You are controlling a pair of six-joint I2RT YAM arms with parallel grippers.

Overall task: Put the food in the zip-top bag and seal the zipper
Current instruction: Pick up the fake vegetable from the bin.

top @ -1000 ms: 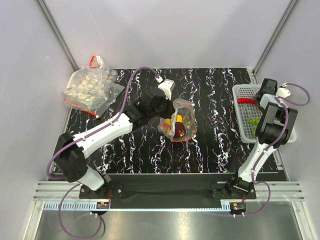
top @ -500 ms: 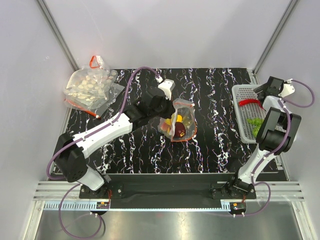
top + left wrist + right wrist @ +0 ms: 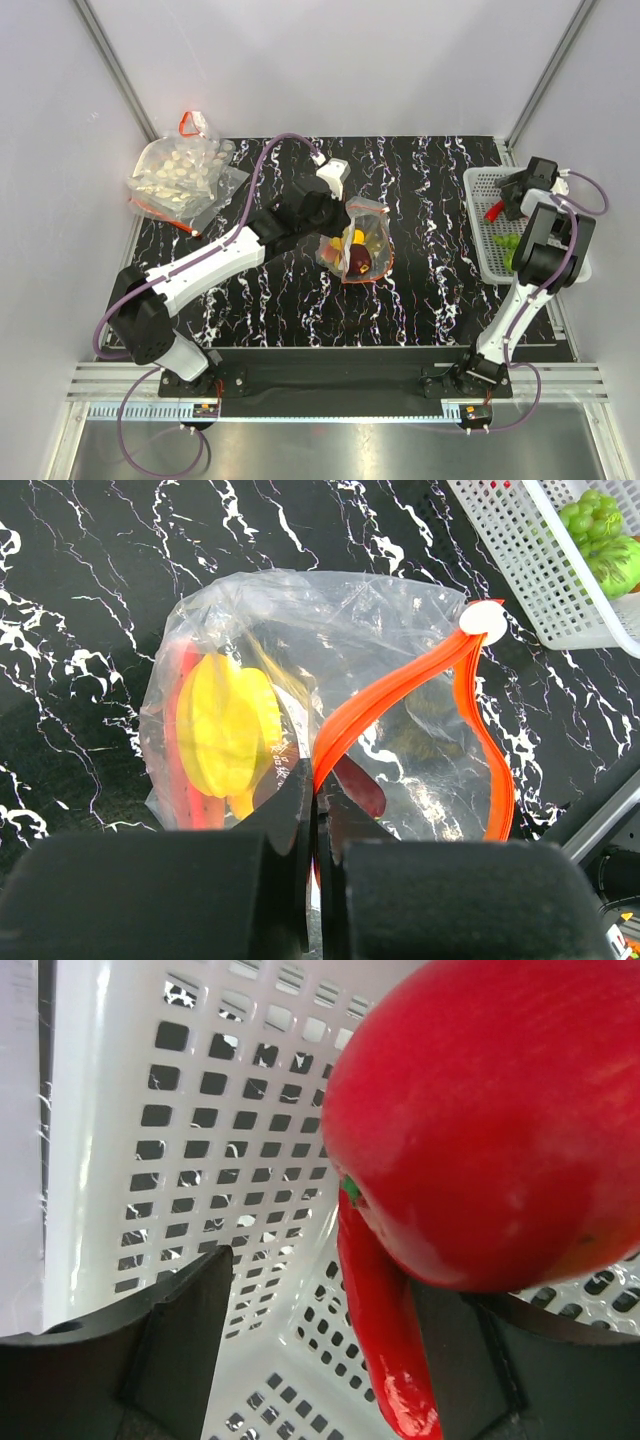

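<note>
With your left claw (image 3: 312, 815) clamped on the zipper (image 3: 392, 693), holding the zip-top bag (image 3: 300, 620) open mid-surface (image 3: 430, 290), centre your right claw (image 3: 320, 1290), jaws apart, around the red chili (image 3: 375, 1295) in the basket (image 3: 190, 1110) before closing.

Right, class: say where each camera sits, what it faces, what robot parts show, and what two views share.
Top external: above and behind, facing down at the table; left arm, right arm show.
Left wrist: on that wrist, facing the bag; shut left end effector shows.
Right wrist: on that wrist, facing into the basket; open right end effector shows.
Shared: top and left wrist both show the bag.
</note>
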